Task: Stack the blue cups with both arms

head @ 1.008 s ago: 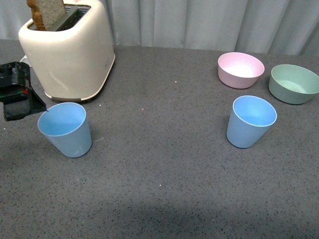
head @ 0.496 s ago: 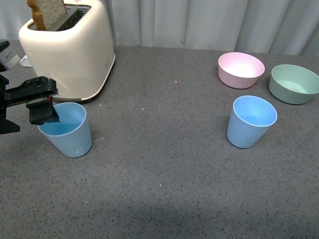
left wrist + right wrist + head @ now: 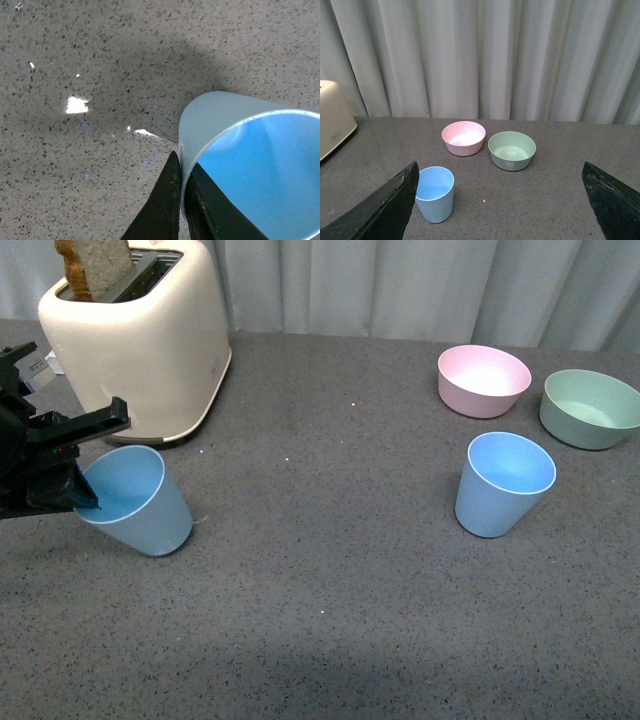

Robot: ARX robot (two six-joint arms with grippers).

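1. The left gripper (image 3: 182,167) has its jaws drawn close together over the rim of the left blue cup (image 3: 250,165); the wrist view shows one black finger (image 3: 162,205) against the outside of the wall and the other (image 3: 210,215) just inside it, with the thin wall pinched between them
2. From the front, that cup (image 3: 140,510) is tilted, its mouth leaning towards the gripper at the left edge and its base angled away to the right; the base is down at the table (image 3: 330,570), though whether it rests flat or has one edge raised cannot be told
3. Just behind the held cup stands a cream toaster (image 3: 140,340) with a slice of bread (image 3: 95,265) sticking up from its slot
4. The right gripper (image 3: 499,175) has its jaws spread wide, one dark finger at each side of its wrist view, holding nothing and hanging well clear of the table
5. The right blue cup (image 3: 503,485) stands upright on the right part of the table, well apart from the left cup and touched by neither arm
6. Behind it sit the pink bowl (image 3: 483,380) and, further right, the green bowl (image 3: 590,408), both upright and near each other without touching
7. A pale pleated curtain (image 3: 400,285) closes the scene behind the table
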